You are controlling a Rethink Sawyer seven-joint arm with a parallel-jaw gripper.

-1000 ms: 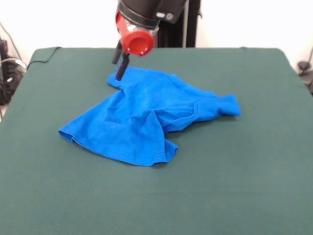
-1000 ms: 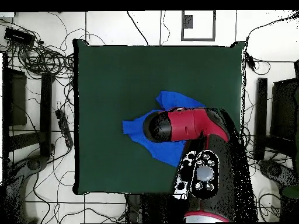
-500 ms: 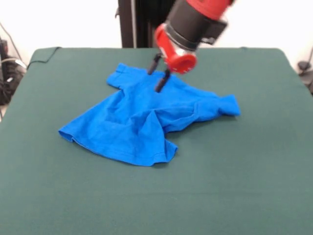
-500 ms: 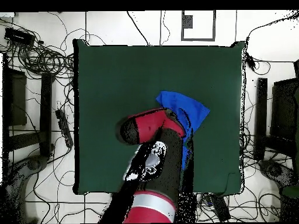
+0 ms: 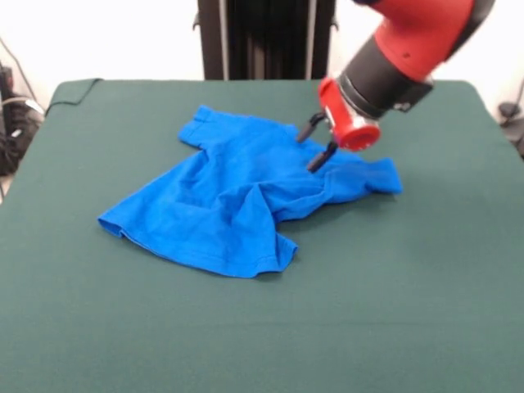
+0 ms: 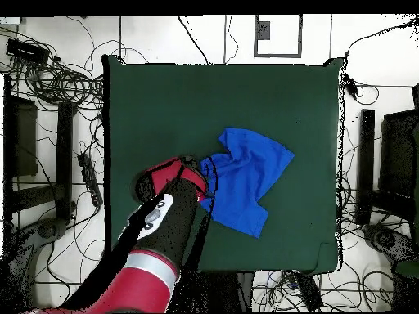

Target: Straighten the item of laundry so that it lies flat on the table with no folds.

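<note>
The item of laundry (image 5: 237, 196), a bright blue T-shirt, lies crumpled near the middle of the green table (image 5: 409, 311), with folds running through its centre and one sleeve bunched at the right. My gripper (image 5: 314, 144) hangs open over the shirt's right part, close to that bunched sleeve. Its two black fingers (image 5: 320, 157) are spread and hold nothing, and the lower tip sits near the fabric. In the overhead view the gripper (image 6: 209, 173) is at the left edge of the shirt (image 6: 245, 176), and the red arm (image 6: 168, 213) covers part of the table (image 6: 164, 106).
Green tabletop surrounds the shirt on every side, with its widest stretch toward the front edge (image 5: 262, 385). Cables (image 6: 57, 78) and dark stands (image 6: 366, 163) lie on the floor around the table.
The arm has swept across the shirt from its far left corner to its right part, staying open. The shirt keeps the same shape and place.
</note>
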